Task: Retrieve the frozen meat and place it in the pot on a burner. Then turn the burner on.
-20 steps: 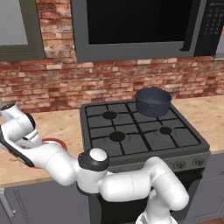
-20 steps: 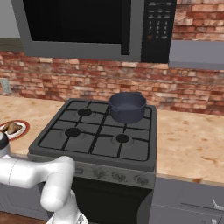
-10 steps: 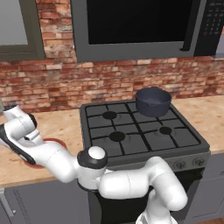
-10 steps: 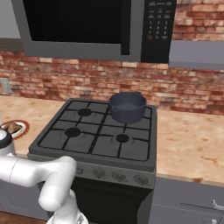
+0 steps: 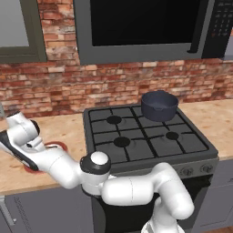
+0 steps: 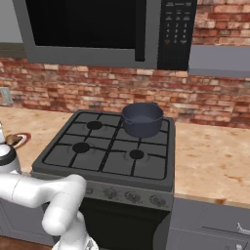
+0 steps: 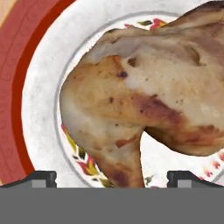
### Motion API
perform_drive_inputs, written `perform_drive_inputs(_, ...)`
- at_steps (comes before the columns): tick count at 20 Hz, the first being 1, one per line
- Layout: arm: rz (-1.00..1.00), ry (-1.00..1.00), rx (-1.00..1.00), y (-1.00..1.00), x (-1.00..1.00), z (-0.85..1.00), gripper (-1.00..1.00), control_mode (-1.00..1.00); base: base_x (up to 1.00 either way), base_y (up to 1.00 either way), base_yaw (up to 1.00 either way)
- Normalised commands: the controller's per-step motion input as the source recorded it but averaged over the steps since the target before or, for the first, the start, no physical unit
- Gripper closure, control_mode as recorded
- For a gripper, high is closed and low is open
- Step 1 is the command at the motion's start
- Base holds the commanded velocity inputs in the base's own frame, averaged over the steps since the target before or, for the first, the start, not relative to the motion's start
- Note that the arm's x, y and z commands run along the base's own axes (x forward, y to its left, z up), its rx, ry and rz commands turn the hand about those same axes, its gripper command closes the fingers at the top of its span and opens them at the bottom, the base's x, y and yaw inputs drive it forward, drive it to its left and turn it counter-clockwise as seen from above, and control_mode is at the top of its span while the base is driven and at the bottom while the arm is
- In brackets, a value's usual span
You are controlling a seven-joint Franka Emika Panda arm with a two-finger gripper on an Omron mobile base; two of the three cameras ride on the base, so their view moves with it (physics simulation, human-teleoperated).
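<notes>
Chicken, a lumpy golden-brown drumstick-like piece of frozen meat (image 7: 144, 109), lies directly ahead of the tool (image 7: 111, 177), very close, on a round white plate (image 7: 48, 87) with a wide red rim and a small flowered band. The tool's two dark fingertips (image 7: 41, 178) stand spread wide apart, one to each side of the meat's narrow end, and nothing is pinched between them; whether they touch the meat cannot be told. In the left base view the white arm (image 5: 132, 189) reaches out to its left over the speckled tan bench (image 5: 59, 132), and the hand hangs just above the plate (image 5: 57, 146), whose red rim shows beside it. In the right base view the plate (image 6: 22, 139) with a brown bit of the meat (image 6: 13, 140) sits beside the arm's end. Well away from the tool, off to its far side across the bench, stands the dark grey stove (image 5: 145, 139) with black cast-iron grates, and the round, deep, dark blue-grey pot (image 5: 159, 105) rests on the rear burner farthest from the tool. A round black burner (image 5: 121, 141) at the front, nearer the tool, is uncovered.
</notes>
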Motion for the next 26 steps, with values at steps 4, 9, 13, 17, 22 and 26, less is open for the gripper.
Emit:
perform_drive_inputs(4, 0.0, 0.01, 0.0, 0.0, 0.0, -0.26, -1.0, -1.0, 0.0, 0.0, 0.0)
perform_drive_inputs(9, 0.0, 0.0, 0.0, 0.0, 0.0, -0.14, -1.0, -1.0, 0.0, 0.0, 0.0)
perform_drive_inputs(13, 0.0, 0.0, 0.01, 0.0, 0.0, -0.1, 1.0, -1.0, 0.0, 0.0, 0.0)
perform_drive_inputs(17, 0.0, -0.04, 0.02, 0.0, 0.0, -0.07, 1.0, -1.0, 0.0, 0.0, 0.0)
perform_drive_inputs(22, -0.01, -0.08, 0.02, 0.0, 0.0, -0.04, 1.0, -1.0, 0.0, 0.0, 0.0)
perform_drive_inputs(26, -0.01, -0.07, 0.01, 0.0, 0.0, -0.01, 1.0, -1.0, 0.0, 0.0, 0.0)
